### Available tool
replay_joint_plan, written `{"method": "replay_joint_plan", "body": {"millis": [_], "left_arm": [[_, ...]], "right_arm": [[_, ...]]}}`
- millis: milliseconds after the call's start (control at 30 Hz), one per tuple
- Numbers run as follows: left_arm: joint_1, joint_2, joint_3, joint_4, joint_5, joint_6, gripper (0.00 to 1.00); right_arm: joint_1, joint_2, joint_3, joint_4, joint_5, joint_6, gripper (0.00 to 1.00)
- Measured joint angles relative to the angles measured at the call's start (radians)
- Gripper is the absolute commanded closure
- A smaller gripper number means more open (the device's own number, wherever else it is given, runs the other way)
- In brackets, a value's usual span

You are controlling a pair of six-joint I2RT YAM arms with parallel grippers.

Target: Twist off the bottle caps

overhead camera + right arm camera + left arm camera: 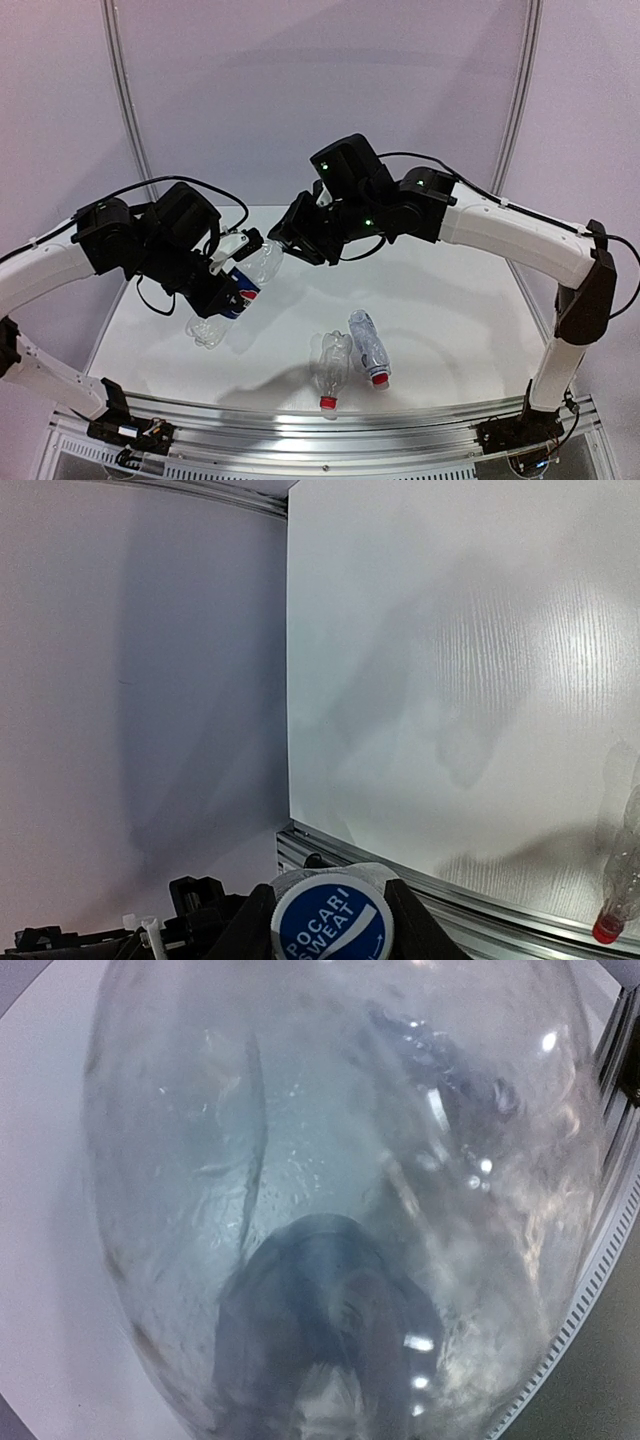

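My left gripper [222,292] is shut on the blue-labelled clear bottle [262,264] and holds it tilted above the table. In the left wrist view the bottle's clear wall [330,1160] fills the frame and hides the fingers. My right gripper [288,248] is at the bottle's neck. In the right wrist view it [332,925] is shut on a whitish cap [332,920] with a blue printed top, one black finger [250,930] on each side. Two unlabelled ribbed bottles [333,365] [367,342] lie on the table, each with a red cap [328,402] [380,379].
The white table [450,300] is bounded by an aluminium rail [350,425] at the near edge. Grey walls stand behind and at the sides. One lying bottle with its red cap [605,927] shows at the right edge of the right wrist view.
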Motion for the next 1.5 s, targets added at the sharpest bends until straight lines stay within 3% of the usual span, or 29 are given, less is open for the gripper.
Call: {"method": "replay_joint_plan", "body": {"millis": [67,233,300,933,1067,1267,1500], "left_arm": [[0.0,-0.007,-0.01,0.003,0.005,0.001,1.0],[0.0,-0.038,-0.033,0.008,0.009,0.001,1.0],[0.0,-0.053,-0.037,0.009,0.008,0.001,1.0],[0.0,-0.073,-0.04,0.007,0.011,0.002,1.0],[0.0,-0.068,-0.04,0.007,0.012,0.001,1.0],[0.01,-0.058,-0.032,0.003,0.029,0.0,1.0],[0.014,-0.053,-0.023,-0.003,0.04,-0.002,1.0]], "right_arm": [[0.005,0.001,0.0,-0.005,0.011,0.002,0.64],[0.012,0.001,-0.001,-0.003,0.032,0.006,0.41],[0.012,0.001,-0.002,0.002,0.038,0.008,0.4],[0.013,0.001,-0.005,0.081,0.084,0.001,0.76],[0.013,0.001,-0.006,0.08,0.085,-0.002,0.77],[0.018,0.001,-0.01,0.08,0.085,-0.005,0.64],[0.023,0.001,-0.012,0.08,0.085,0.0,0.66]]}}
